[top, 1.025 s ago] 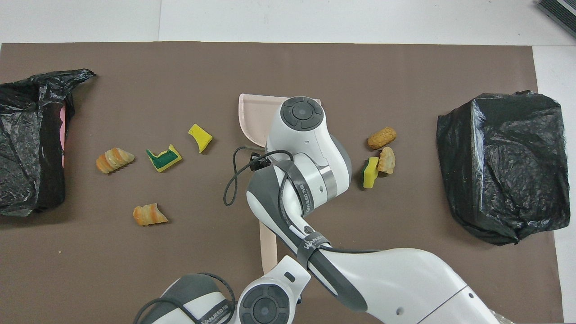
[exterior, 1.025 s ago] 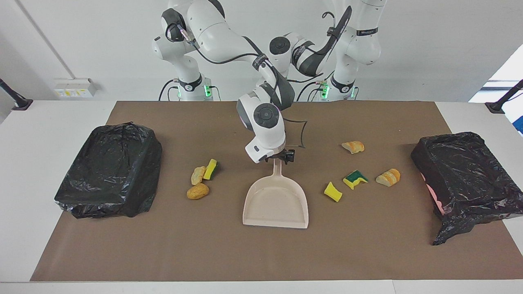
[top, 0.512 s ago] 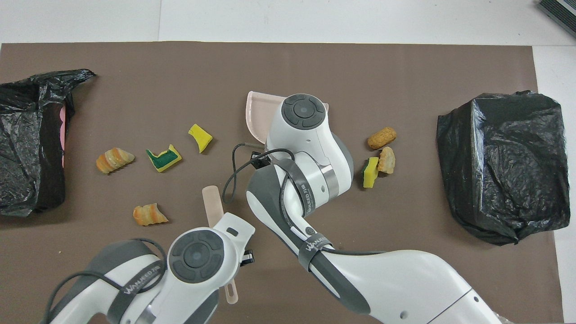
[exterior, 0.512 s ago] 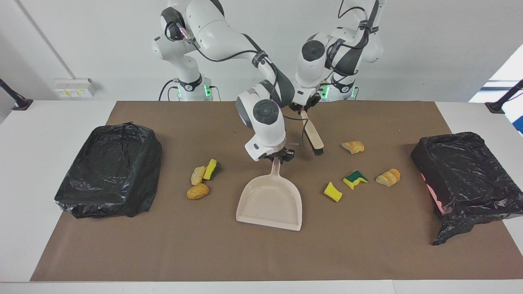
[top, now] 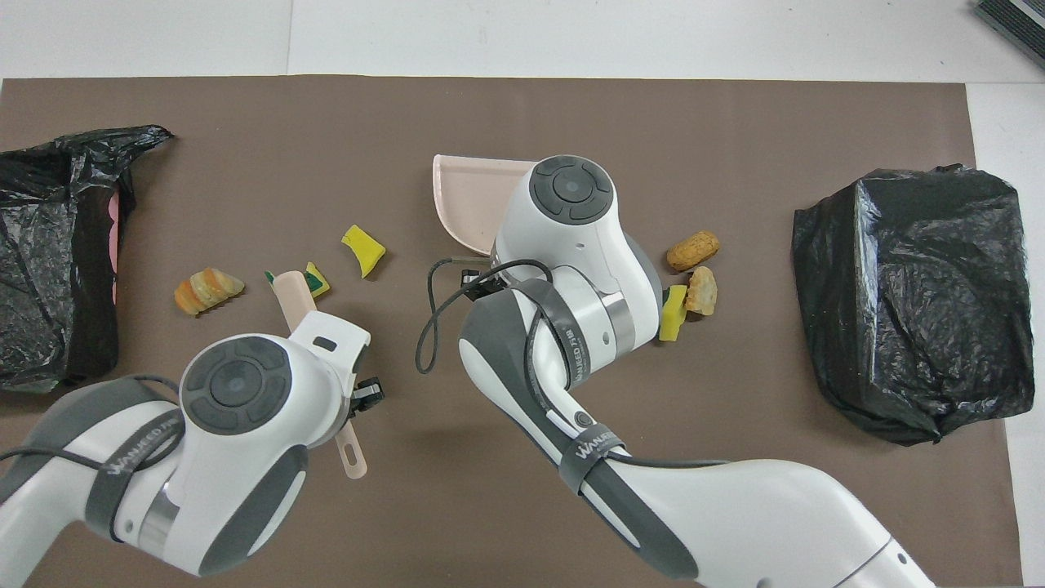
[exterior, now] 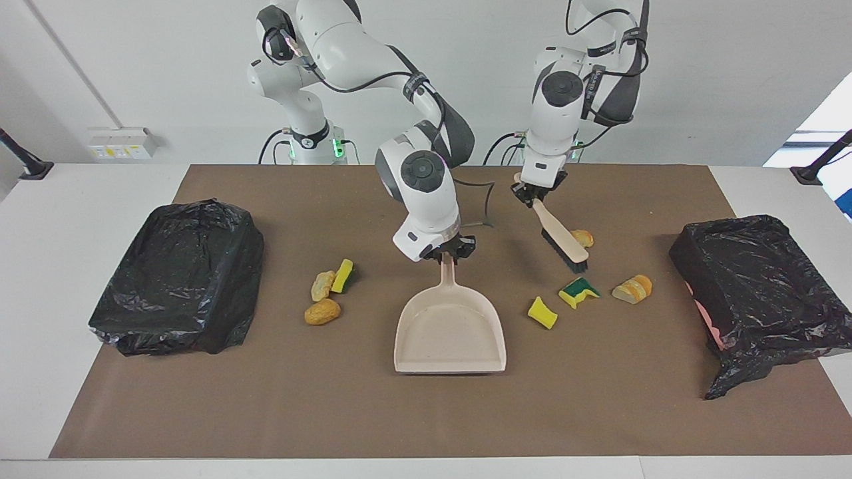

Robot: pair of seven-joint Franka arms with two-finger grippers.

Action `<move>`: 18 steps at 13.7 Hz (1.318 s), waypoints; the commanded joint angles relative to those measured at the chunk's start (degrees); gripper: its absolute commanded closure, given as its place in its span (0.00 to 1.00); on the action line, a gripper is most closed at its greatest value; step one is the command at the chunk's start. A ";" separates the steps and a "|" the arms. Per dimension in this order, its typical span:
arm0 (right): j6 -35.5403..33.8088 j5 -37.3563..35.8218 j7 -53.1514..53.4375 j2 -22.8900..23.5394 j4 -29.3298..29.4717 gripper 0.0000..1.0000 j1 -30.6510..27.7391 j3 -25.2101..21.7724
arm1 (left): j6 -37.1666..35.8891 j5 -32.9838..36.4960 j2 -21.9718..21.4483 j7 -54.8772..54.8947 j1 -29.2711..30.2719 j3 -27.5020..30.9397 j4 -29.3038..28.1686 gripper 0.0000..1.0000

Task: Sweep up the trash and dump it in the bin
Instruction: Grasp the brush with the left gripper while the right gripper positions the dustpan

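Note:
My right gripper (exterior: 451, 253) is shut on the handle of the beige dustpan (exterior: 449, 332), whose mouth faces away from the robots at mid-table. My left gripper (exterior: 534, 194) is shut on the handle of the beige brush (exterior: 562, 239), which slants down with its black bristles beside a bread piece (exterior: 584, 235). Farther out lie a green-backed sponge (exterior: 578, 291), a yellow sponge chunk (exterior: 542, 313) and a bread slice (exterior: 632, 288). Toward the right arm's end sit a bread lump (exterior: 322, 311), another bread piece (exterior: 323, 285) and a sponge (exterior: 343, 275). In the overhead view the brush (top: 294, 296) covers part of the green-backed sponge (top: 317, 279).
A bin wrapped in a black bag (exterior: 180, 276) stands at the right arm's end of the brown mat, and another (exterior: 759, 286) at the left arm's end. From above, both arms hide much of the mat's near half.
The left arm has swung out toward its own end of the table, carrying the brush over the trash there. The right gripper closed on the dustpan handle and shifted the pan slightly.

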 commanded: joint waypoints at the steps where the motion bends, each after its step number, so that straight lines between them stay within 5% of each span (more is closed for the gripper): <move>1: -0.29 -2.71 -12.59 -5.50 -7.41 1.00 -0.63 0.49 | -0.31 1.23 3.82 8.82 7.33 -0.87 3.34 1.00; 6: 4.99 -5.27 -34.05 -7.27 -11.65 1.00 -0.63 0.84 | 2.24 6.41 7.95 17.97 15.61 -0.87 3.69 1.00; 18: 5.69 -12.38 -42.69 -4.19 -13.94 1.00 3.59 0.93 | -2.77 6.68 10.41 28.27 17.82 -1.40 4.57 1.00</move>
